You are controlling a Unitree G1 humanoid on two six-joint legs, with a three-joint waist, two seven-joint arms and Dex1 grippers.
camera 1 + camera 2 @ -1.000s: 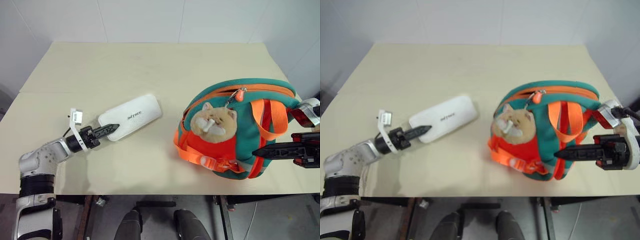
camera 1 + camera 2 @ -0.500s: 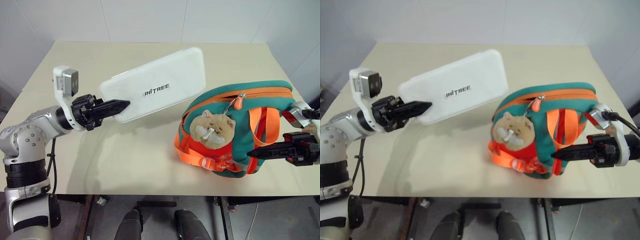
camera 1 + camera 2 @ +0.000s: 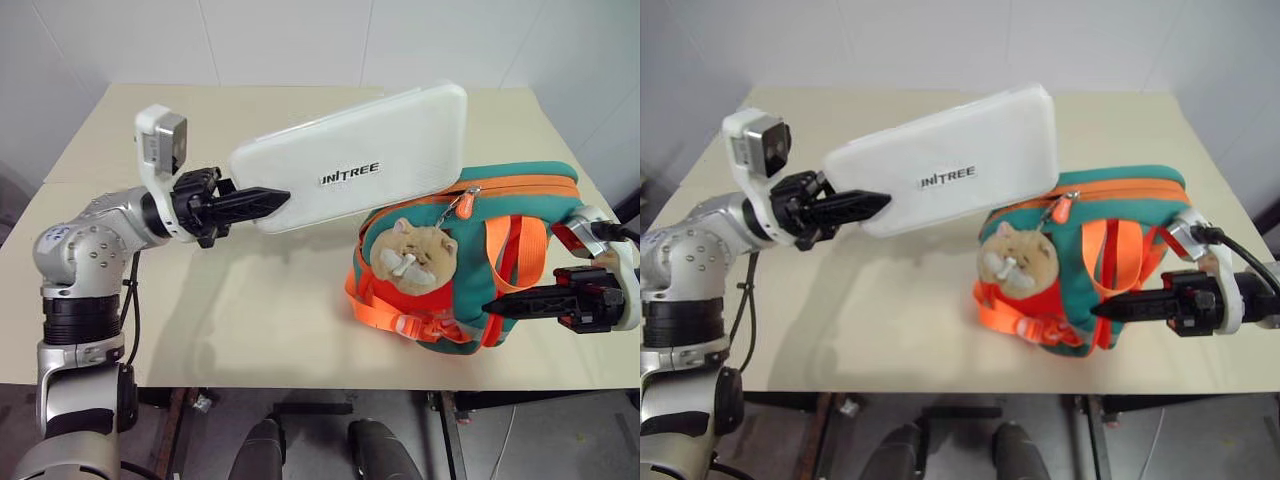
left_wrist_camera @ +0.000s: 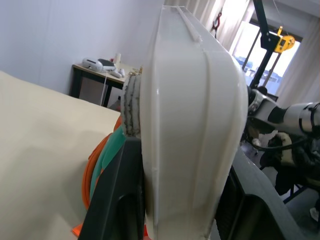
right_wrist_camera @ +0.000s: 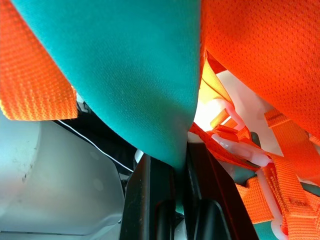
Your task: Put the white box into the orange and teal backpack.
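The left gripper (image 3: 268, 200) is clenched on one short end of the white box (image 3: 360, 160) and holds it in the air, above the middle of the table (image 3: 250, 300), with no part of it on the surface. The far end of the box overhangs the teal top of the orange and teal backpack (image 3: 470, 260), which sits near the right part of the table's front edge.

The right gripper (image 3: 505, 305) is closed on a fold of the backpack's teal fabric, as its wrist view shows, and so it steadies the bag.

The step in hand is, in my judgement, to bring the box to the zipper line (image 3: 520, 184). To do it well, the free end should go down first into the mouth, and the flat face should run along the slit, not across it. From these views I cannot tell how wide the zipper is open, so the approach should be slow, while the right gripper pulls the fabric so that the mouth is kept open.

The long axis of the box runs from the left gripper toward the back right corner of the table. The free end is raised a little, and the printed face is turned toward the head camera.
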